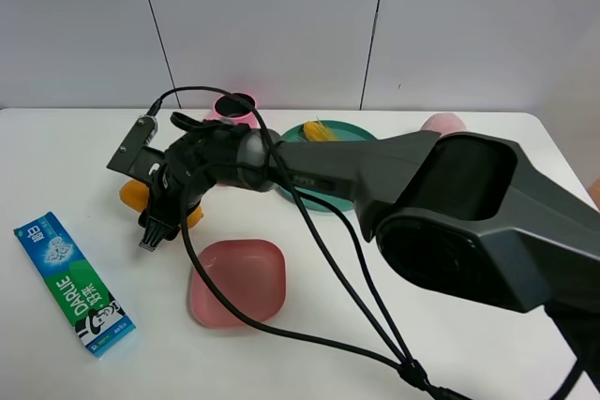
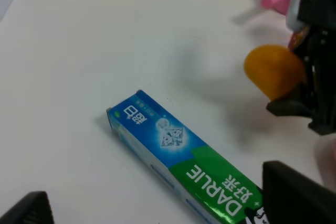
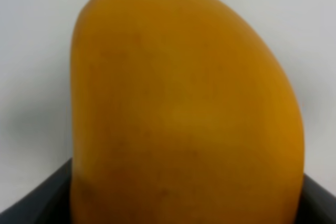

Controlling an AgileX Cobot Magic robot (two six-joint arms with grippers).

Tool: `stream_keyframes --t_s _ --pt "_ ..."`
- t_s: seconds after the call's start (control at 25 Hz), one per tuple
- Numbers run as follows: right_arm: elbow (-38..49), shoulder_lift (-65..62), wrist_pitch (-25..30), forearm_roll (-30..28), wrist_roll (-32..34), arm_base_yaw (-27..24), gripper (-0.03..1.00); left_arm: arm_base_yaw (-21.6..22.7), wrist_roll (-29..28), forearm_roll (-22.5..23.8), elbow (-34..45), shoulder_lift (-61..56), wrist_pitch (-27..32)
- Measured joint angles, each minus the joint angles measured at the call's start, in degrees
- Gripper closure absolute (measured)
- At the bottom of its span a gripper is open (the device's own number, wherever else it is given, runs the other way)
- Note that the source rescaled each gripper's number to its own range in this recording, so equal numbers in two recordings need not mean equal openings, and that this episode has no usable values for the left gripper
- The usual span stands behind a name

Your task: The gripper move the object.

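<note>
The orange-yellow mango (image 1: 134, 195) is held just above the left of the white table and is mostly covered by my right arm. It fills the right wrist view (image 3: 184, 108). It also shows in the left wrist view (image 2: 273, 72). My right gripper (image 1: 161, 218) reaches across the middle, with its black jaws on either side of the mango, shut on it (image 3: 184, 203). It shows in the left wrist view (image 2: 307, 103) too. My left gripper (image 2: 157, 205) is open and empty, hovering over the toothpaste box; it is out of the high view.
A blue-green Darlie toothpaste box (image 1: 73, 283) lies at the front left (image 2: 184, 161). A pink square bowl (image 1: 239, 280) sits in front of the mango. A green plate (image 1: 352, 133) with a corn cob (image 1: 319, 130), a pink cup (image 1: 232, 105) and another pink item (image 1: 442, 124) stand behind.
</note>
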Motion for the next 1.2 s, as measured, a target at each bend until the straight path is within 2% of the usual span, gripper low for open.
stream_keyframes --t_s 0.24,0.6,0.64,0.72,0.76,0.8,0.84,0.92,1.0,1.2 --pt "-0.05 2.25 -2.62 0.0 0.0 0.0 0.96 0.0 0.0 0.0 0.0 0.0 0.0" --pt "-0.05 2.29 -2.75 0.0 0.0 0.0 0.95 0.0 0.0 0.0 0.0 0.0 0.0" --pt "-0.05 2.29 -2.79 0.0 0.0 0.0 0.85 0.0 0.0 0.0 0.0 0.0 0.0" --pt "-0.05 2.29 -2.79 0.0 0.0 0.0 0.47 0.0 0.0 0.0 0.0 0.0 0.0" --pt "-0.05 2.29 -2.79 0.0 0.0 0.0 0.33 0.0 0.0 0.0 0.0 0.0 0.0" --pt "-0.05 2.16 -2.79 0.0 0.0 0.0 0.19 0.0 0.0 0.0 0.0 0.0 0.0" --pt "-0.05 1.92 -2.79 0.0 0.0 0.0 0.1 0.0 0.0 0.0 0.0 0.0 0.0" --pt "-0.05 0.51 -2.13 0.0 0.0 0.0 0.02 0.0 0.0 0.0 0.0 0.0 0.0" --pt "0.0 -2.96 -0.53 0.0 0.0 0.2 -0.02 0.0 0.0 0.0 0.0 0.0 0.0" --pt "0.0 -17.85 4.34 0.0 3.97 0.76 -0.03 0.0 0.0 0.0 0.0 0.0 0.0"
